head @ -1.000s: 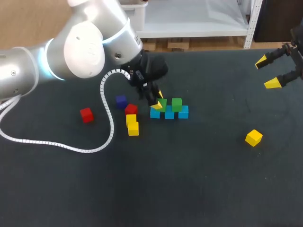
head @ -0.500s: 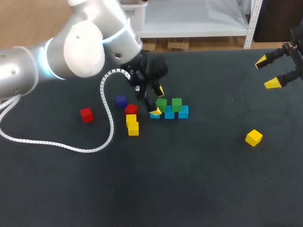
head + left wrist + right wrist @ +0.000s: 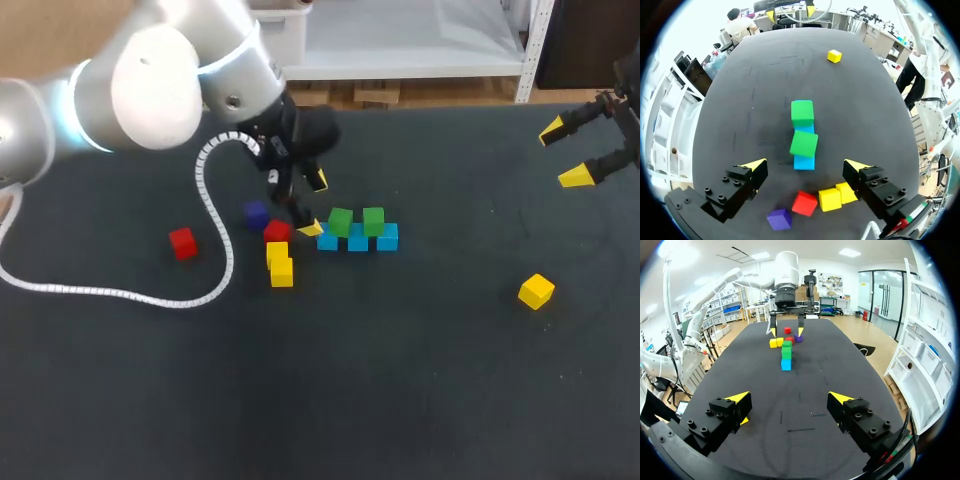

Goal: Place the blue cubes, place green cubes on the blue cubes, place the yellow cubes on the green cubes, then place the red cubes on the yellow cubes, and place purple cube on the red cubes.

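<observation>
Three blue cubes (image 3: 358,241) lie in a row at mid-table. Two green cubes (image 3: 340,221) (image 3: 373,220) sit on top of them; the left wrist view shows the nearer green cube (image 3: 803,143) slightly askew. My left gripper (image 3: 314,204) hangs open just left of the row's end, holding nothing. In its own view the left gripper (image 3: 805,166) is open above the near blue cube (image 3: 804,162). Two yellow cubes (image 3: 279,262), a red cube (image 3: 277,232) and the purple cube (image 3: 256,214) lie beside it. My right gripper (image 3: 563,153) stands open at the far right.
Another red cube (image 3: 182,242) lies alone at the left, and a third yellow cube (image 3: 536,291) at the right front. A white cable (image 3: 215,240) from my left arm trails over the table's left half.
My left gripper opened, let go of the green cube on the left end of the blue row, and drew back up and to the left. The right arm has not moved.
</observation>
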